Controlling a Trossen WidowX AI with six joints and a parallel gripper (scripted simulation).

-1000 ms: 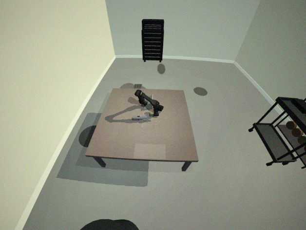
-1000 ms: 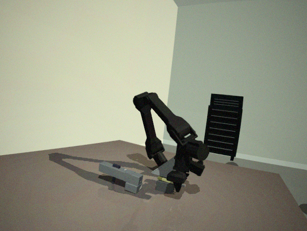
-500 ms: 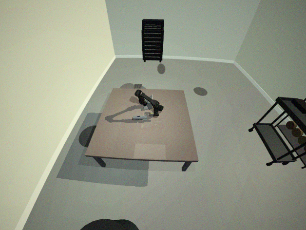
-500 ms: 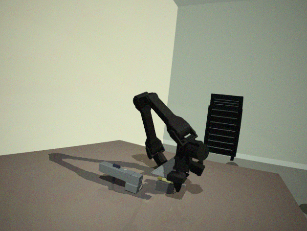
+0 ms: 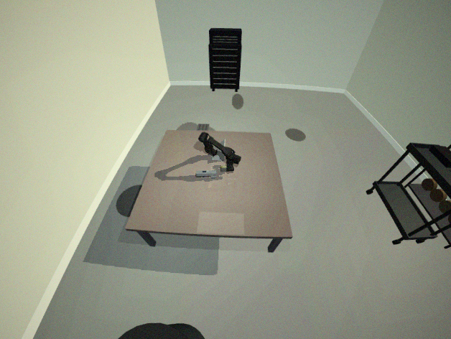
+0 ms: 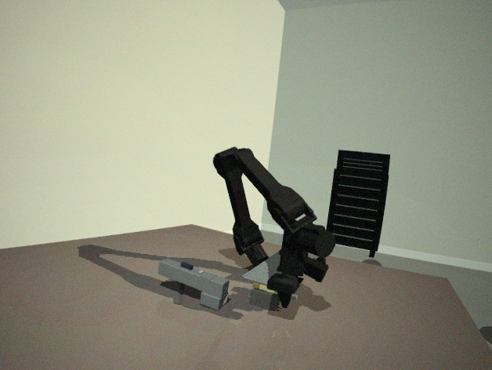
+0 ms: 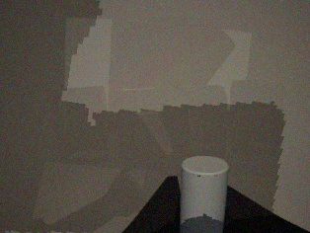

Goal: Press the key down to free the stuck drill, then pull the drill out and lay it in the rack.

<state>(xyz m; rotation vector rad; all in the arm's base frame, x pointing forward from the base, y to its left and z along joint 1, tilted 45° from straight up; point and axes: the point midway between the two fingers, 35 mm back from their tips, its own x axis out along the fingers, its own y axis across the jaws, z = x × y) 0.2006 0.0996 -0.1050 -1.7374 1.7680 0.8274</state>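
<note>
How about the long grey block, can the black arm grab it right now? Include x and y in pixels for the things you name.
Probably not: the long grey block [image 5: 209,174] [image 6: 190,275] looks close enough, but the gripper [image 5: 228,169] [image 6: 284,299] [image 7: 188,185] is shut on a pale cylinder [image 6: 294,297] [image 7: 204,194], and a yellow-topped block [image 6: 260,299] sits in between.

Tall black slatted stand [image 5: 210,65] [image 6: 363,153] beyond counter [image 5: 248,200] [image 6: 99,318] [image 7: 276,59] far edge, black cart [image 5: 411,146] with round brown things [image 5: 437,195] well off right edge, dark rounded object [image 5: 160,332], partly cut off, out past near left corner.
</note>
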